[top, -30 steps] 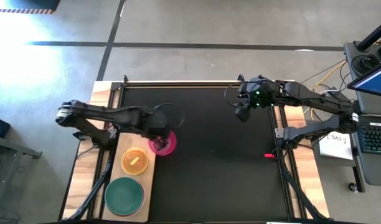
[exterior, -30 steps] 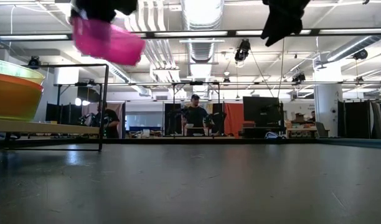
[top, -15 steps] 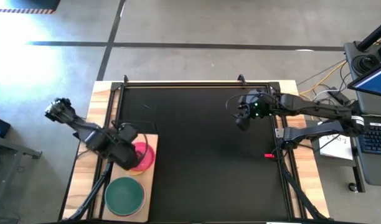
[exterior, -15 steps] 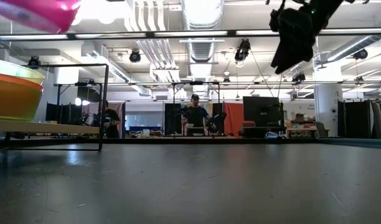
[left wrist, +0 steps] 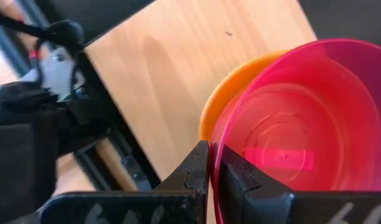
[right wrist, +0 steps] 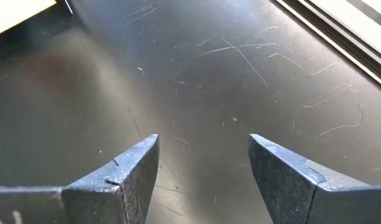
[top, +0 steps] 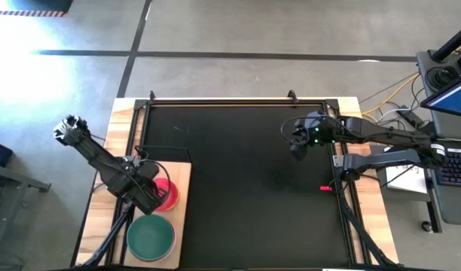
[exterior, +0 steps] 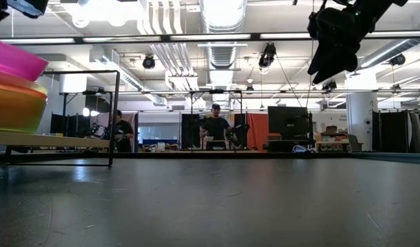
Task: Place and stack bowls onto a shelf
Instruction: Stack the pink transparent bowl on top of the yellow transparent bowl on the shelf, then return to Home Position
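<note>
One slip looms: left gripper (left wrist: pixel 214 171) pinching the magenta bowl (left wrist: pixel 302 124) rim, seemingly off-centre in the orange bowl (left wrist: pixel 231 93), may tip it.

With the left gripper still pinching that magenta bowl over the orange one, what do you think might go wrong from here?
The left gripper pinches the magenta bowl by one edge of its rim. That bowl sits off-centre and tilted in the orange bowl, so it may settle crooked on release. The fingers could also drag both bowls across the shelf if they pull away sideways.
</note>
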